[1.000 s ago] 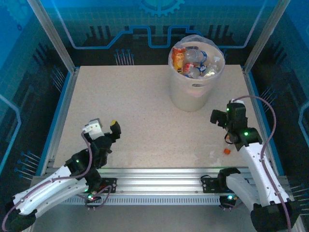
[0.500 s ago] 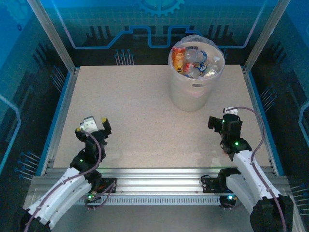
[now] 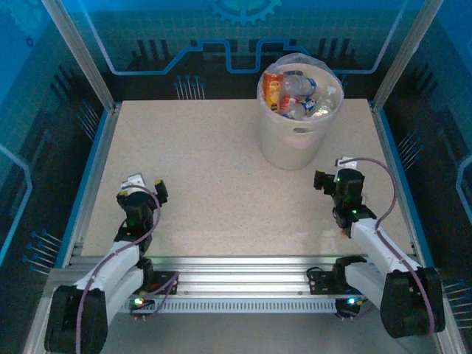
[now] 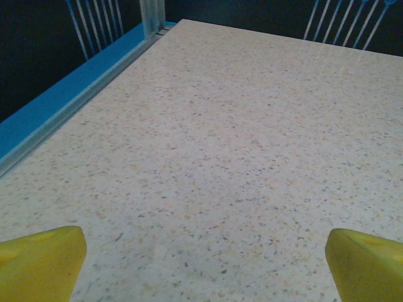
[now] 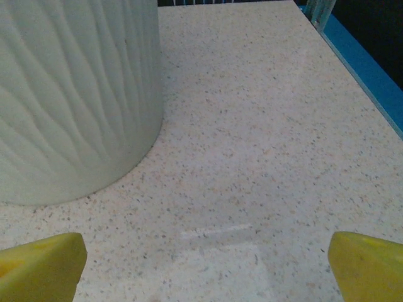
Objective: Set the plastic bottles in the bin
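Several plastic bottles (image 3: pixel 298 94) with red, orange and blue labels lie inside the bin (image 3: pixel 295 144), an off-white bucket with a clear bag liner at the far middle-right of the table. My left gripper (image 3: pixel 141 193) hovers low over bare table near the front left, open, its yellow fingertips (image 4: pixel 41 261) wide apart with nothing between them. My right gripper (image 3: pixel 335 179) sits just in front and to the right of the bin, open and empty. In the right wrist view the bin's ribbed wall (image 5: pixel 69 94) stands close at the left and a yellow fingertip (image 5: pixel 368 267) shows at the lower right.
The speckled tabletop (image 3: pixel 206 169) is bordered by blue rails (image 3: pixel 94 158) on the left and right (image 3: pixel 398 173), with metal posts (image 3: pixel 77 51) at the far corners. The left rail (image 4: pixel 69 94) runs close by the left gripper.
Both arms have lowered their grippers over the table. The left gripper moved left and the right gripper shifted slightly left, toward the bin. Both stayed open and empty.
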Available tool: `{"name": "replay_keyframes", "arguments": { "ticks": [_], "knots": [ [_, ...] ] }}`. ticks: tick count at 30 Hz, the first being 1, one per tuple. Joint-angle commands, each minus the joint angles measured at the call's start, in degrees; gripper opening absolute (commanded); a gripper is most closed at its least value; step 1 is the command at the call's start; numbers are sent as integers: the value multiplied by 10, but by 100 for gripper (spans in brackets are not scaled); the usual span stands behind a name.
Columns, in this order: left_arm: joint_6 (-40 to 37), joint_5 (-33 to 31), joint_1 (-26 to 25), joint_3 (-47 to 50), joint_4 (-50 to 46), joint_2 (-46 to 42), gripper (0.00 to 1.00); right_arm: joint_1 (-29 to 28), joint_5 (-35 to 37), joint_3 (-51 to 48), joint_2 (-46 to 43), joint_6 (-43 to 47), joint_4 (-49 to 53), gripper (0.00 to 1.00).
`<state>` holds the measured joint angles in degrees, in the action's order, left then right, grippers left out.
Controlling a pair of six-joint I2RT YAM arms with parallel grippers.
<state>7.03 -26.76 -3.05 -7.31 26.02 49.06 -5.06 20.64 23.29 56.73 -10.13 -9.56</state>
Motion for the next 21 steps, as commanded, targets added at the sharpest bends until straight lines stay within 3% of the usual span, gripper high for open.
{"name": "replay_keyframes", "arguments": {
  "ticks": [1, 11, 16, 21],
  "knots": [
    [-26, 62, 10, 6, 121, 40, 99, 10, -12, -4, 12, 15, -64, 100],
    [-56, 115, 21, -23, 293, 213, 99, 22, -33, 12, 61, 23, -105, 100],
    [-51, 124, 22, -30, 280, 211, 99, 35, -34, 14, 43, 12, -90, 100],
    [-51, 132, 23, -33, 269, 209, 99, 115, -64, 35, 11, -38, 13, 100]
  ]
}}
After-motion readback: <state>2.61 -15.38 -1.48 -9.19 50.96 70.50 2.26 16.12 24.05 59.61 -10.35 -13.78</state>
